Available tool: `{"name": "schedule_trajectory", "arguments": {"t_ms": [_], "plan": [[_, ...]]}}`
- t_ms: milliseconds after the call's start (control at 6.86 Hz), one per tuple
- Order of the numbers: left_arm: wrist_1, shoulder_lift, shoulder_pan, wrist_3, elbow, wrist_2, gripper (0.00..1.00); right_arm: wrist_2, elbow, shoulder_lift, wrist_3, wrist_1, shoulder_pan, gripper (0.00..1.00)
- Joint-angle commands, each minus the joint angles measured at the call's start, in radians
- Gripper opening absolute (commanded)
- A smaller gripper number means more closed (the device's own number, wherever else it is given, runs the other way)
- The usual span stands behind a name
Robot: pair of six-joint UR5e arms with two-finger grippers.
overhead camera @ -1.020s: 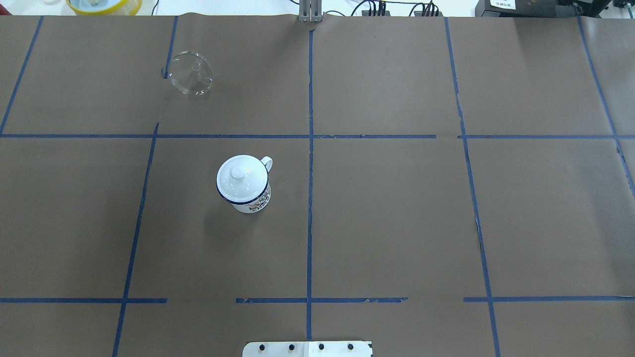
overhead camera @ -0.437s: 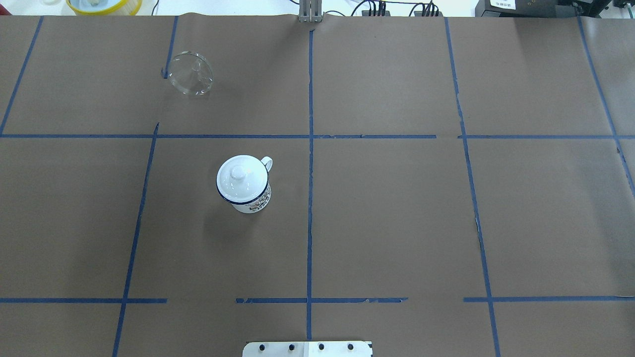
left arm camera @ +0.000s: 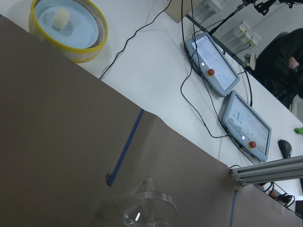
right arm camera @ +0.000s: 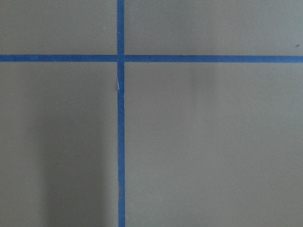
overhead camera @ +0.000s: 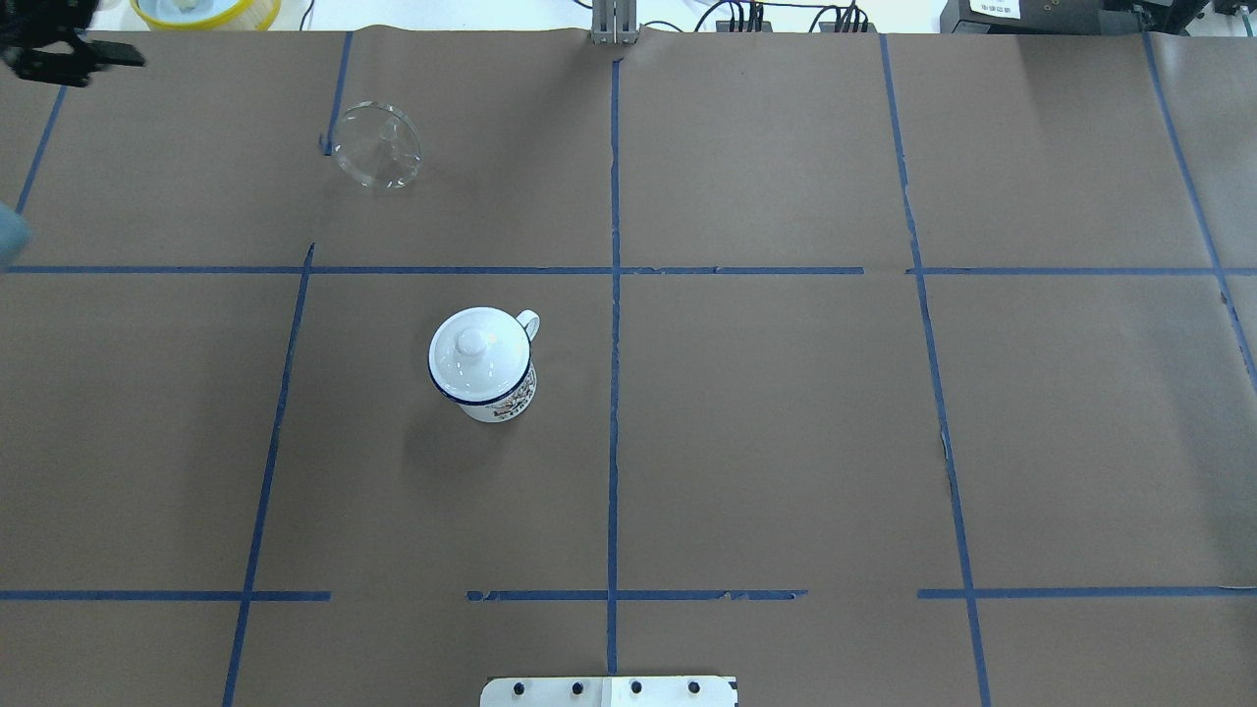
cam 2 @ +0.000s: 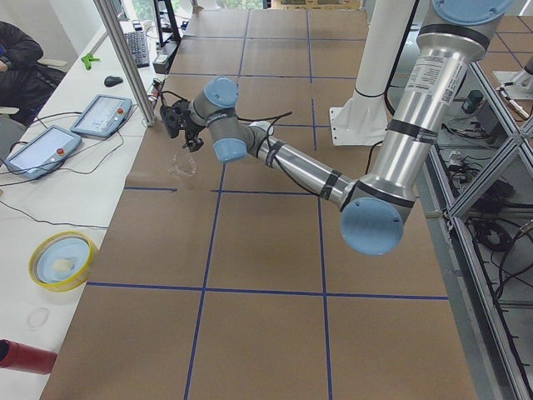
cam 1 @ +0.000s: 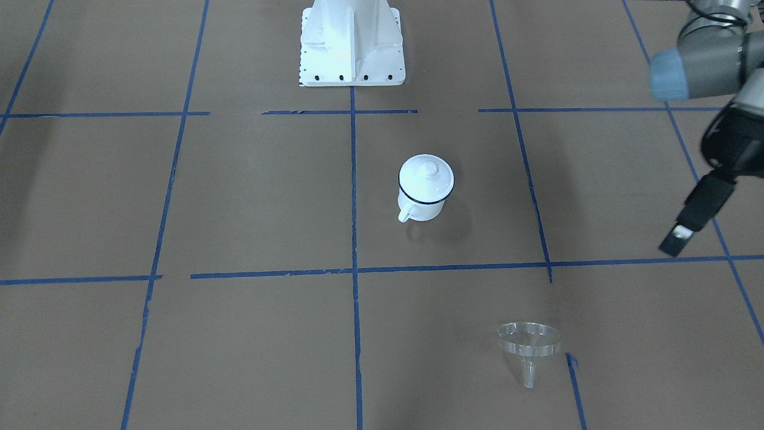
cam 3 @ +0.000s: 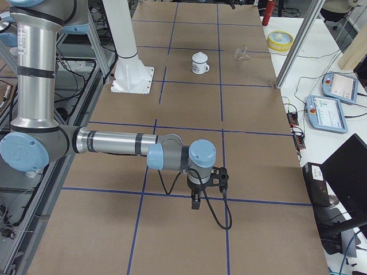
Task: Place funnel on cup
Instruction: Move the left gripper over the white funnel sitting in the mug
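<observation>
Currently funnel (overhead camera: 378,147) on side, spout away from robot base (cam 1: 351,42); cup (overhead camera: 503,401) upright.

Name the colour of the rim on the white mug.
Dark blue, a thin line around the top of the white cup; it shows best in the overhead exterior view.

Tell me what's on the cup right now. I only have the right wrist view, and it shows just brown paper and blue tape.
Observer: A white knobbed lid sits on the cup, covering its mouth.
Operator: Where's the funnel?
Observer: The funnel lies tilted on the paper, apart from the cup, with nothing gripping it.
Operator: Which arm is closer to it?
Observer: The left gripper hangs over the funnel's half of the table, not touching it.
</observation>
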Motion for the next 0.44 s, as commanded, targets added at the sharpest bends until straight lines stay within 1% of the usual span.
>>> {"name": "schedule_trajectory", "arguments": {"t_ms": [0, 146, 291], "plan": [[0.022, -0.135, 0.169, -0.183, 0.105, 0.177, 1.0, 0.0, 0.0, 0.0, 0.0, 0.0, 0.0, 1.0], [0.147, -0.181, 0.209, -0.16, 0.086, 0.171, 1.0, 0.0, 0.0, 0.0, 0.0, 0.0, 0.0, 1.0], [0.259, -0.199, 0.266, -0.055, 0.028, 0.163, 1.0, 0.0, 0.0, 0.0, 0.0, 0.0, 0.0, 1.0]]}}
